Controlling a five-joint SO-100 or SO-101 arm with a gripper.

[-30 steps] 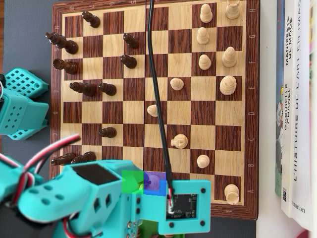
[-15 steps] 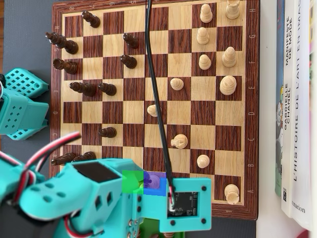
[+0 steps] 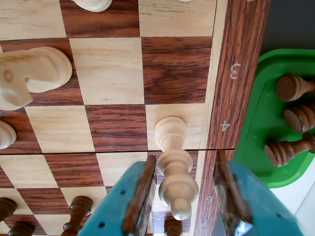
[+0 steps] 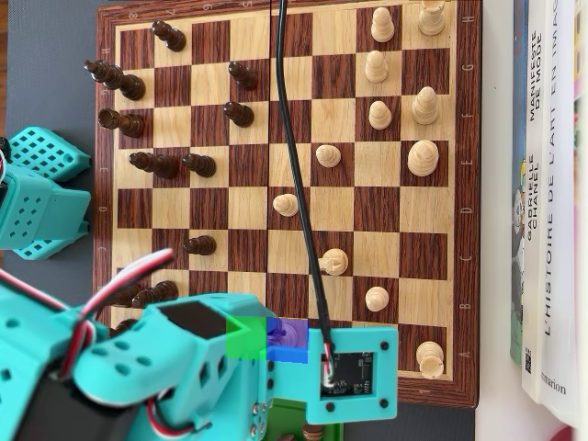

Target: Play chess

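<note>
Board (image 3: pixel 113 73) big in wrist view, green tray (image 3: pixel 268 147) w/ dark pieces at right; end effector (image 3: pixel 183 204) released, straddling light piece (image 3: pixel 173 167) on edge-file sq by rim: center, stay at this height, clench on stem w/o nudging neighbors.

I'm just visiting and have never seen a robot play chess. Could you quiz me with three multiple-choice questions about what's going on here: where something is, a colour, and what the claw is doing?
1. Where do the captured dark pieces lie?
A. On the books
B. In a tray beside the board
C. At the board's centre

2. What colour is the tray?
A. Green
B. Red
C. White

3. How does the gripper stand?
A. Shut on a dark pawn
B. Open, either side of a light piece
C. Out of sight

Answers: 1 B, the wrist view shows them past the board's edge; 2 A, it is plainly green; 3 B, the fingers flank the light piece with gaps.
</note>
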